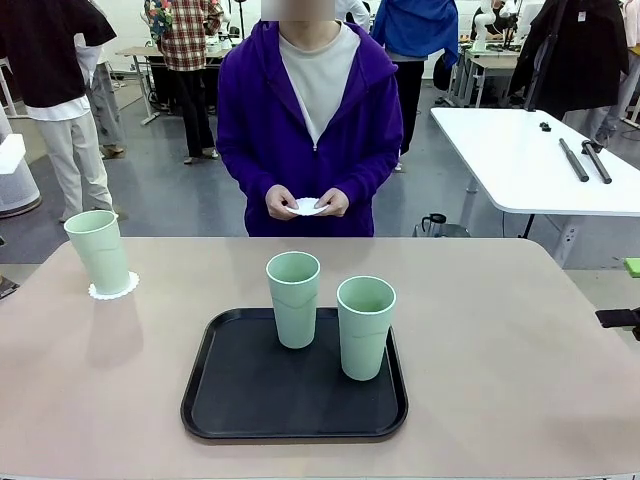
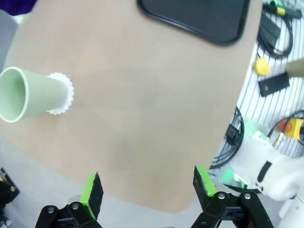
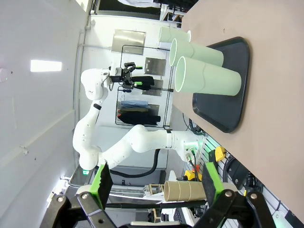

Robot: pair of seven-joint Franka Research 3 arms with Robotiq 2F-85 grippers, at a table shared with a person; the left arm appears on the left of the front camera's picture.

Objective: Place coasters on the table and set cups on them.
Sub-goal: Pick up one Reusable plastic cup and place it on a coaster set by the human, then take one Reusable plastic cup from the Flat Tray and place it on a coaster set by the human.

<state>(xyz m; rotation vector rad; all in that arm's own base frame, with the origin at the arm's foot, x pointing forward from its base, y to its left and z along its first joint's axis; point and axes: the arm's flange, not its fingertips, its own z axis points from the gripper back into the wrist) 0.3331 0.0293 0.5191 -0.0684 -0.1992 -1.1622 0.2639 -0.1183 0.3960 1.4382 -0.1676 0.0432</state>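
Observation:
One mint-green cup (image 1: pixel 100 250) stands on a lacy white coaster (image 1: pixel 113 288) at the far left of the tan table (image 1: pixel 500 350). Two more cups (image 1: pixel 293 300) (image 1: pixel 366 327) stand upright on the black tray (image 1: pixel 230 400). The person across the table holds another coaster (image 1: pixel 308 207) in both hands. My left gripper (image 2: pixel 148 190) hangs open above the table's edge, well away from the cup (image 2: pixel 28 92) on its coaster (image 2: pixel 64 92). My right gripper (image 3: pixel 156 183) is open and holds nothing, off the table's right side, looking sideways at the tray's cups (image 3: pixel 204 83) (image 3: pixel 194 52).
The tray (image 2: pixel 199 19) lies at the middle front of the table. A white table (image 1: pixel 540 160) with dark tools stands behind on the right. Other people stand farther back. Cables and small parts (image 2: pixel 273 71) lie below the table's edge.

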